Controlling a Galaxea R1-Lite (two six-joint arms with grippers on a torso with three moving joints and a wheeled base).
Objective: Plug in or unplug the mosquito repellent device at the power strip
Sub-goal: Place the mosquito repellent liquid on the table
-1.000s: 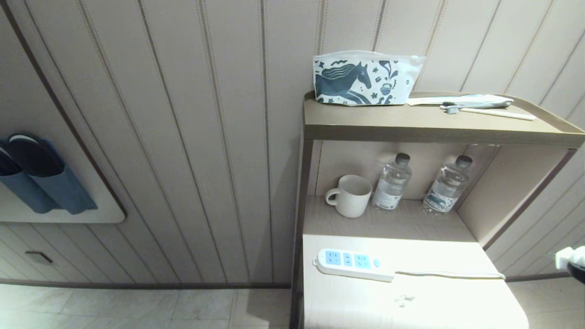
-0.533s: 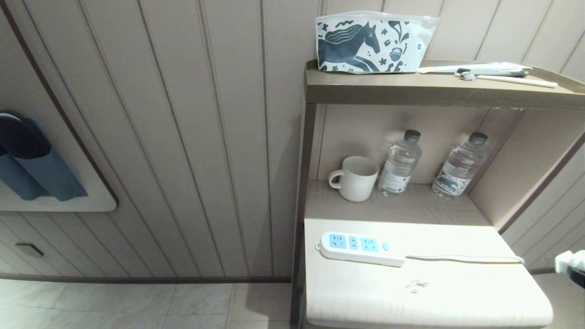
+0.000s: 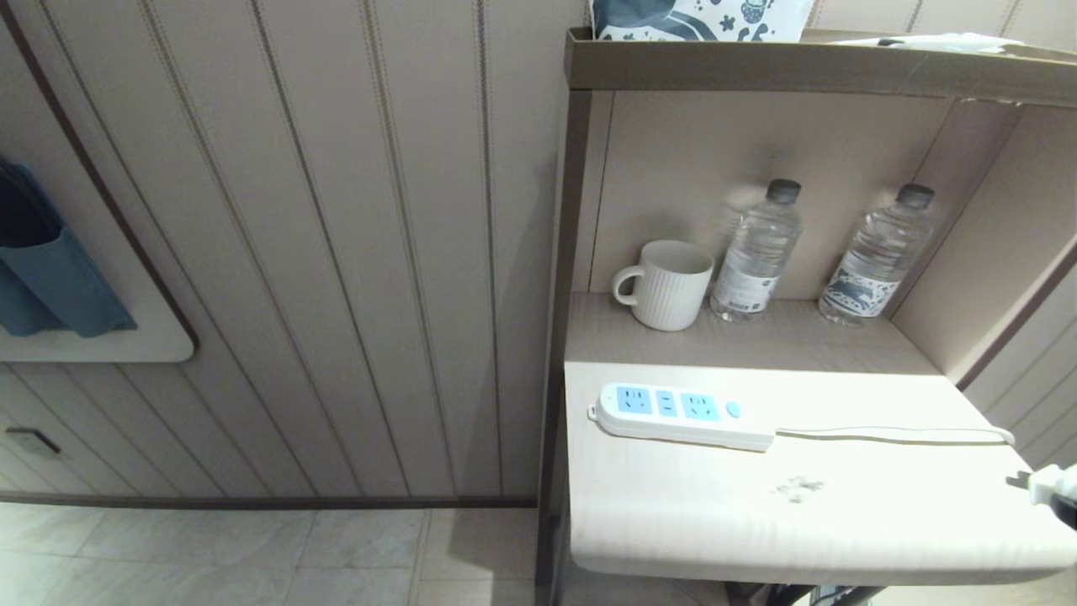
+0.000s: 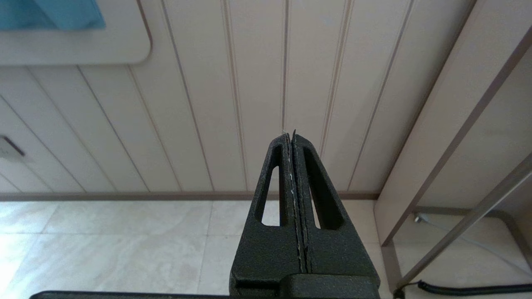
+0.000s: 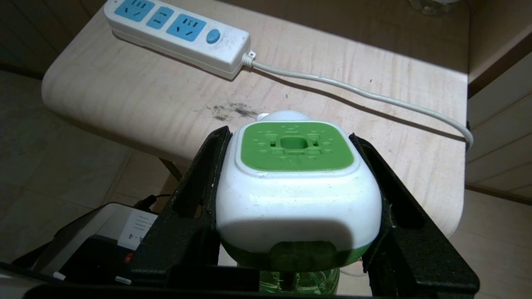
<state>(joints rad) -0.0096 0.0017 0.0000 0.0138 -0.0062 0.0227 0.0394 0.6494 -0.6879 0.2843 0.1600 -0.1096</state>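
Note:
The power strip (image 3: 681, 415) is a white bar with light-blue sockets and a round blue button, lying flat on the pale tabletop (image 3: 757, 522); nothing is plugged into it. The right wrist view shows the power strip (image 5: 174, 31) ahead of my right gripper (image 5: 289, 137). That gripper is shut on the mosquito repellent device (image 5: 297, 182), whose green top faces up and whose green bottle hangs below. The device hangs over the table's near right edge, apart from the strip. Only the device's white tip (image 3: 1047, 486) shows in the head view. My left gripper (image 4: 289, 135) is shut and empty, parked low facing the wall.
The strip's white cord (image 3: 892, 433) runs right across the table. In the niche behind stand a ribbed white mug (image 3: 669, 284) and two water bottles (image 3: 757, 252) (image 3: 875, 257). An upper shelf (image 3: 808, 71) overhangs them. A blue holder (image 3: 50, 278) hangs on the panelled wall.
The whole head view has shifted: the shelf and table sit higher in the picture, so the camera has sunk. Nothing on the table moved. The device stays at the right edge.

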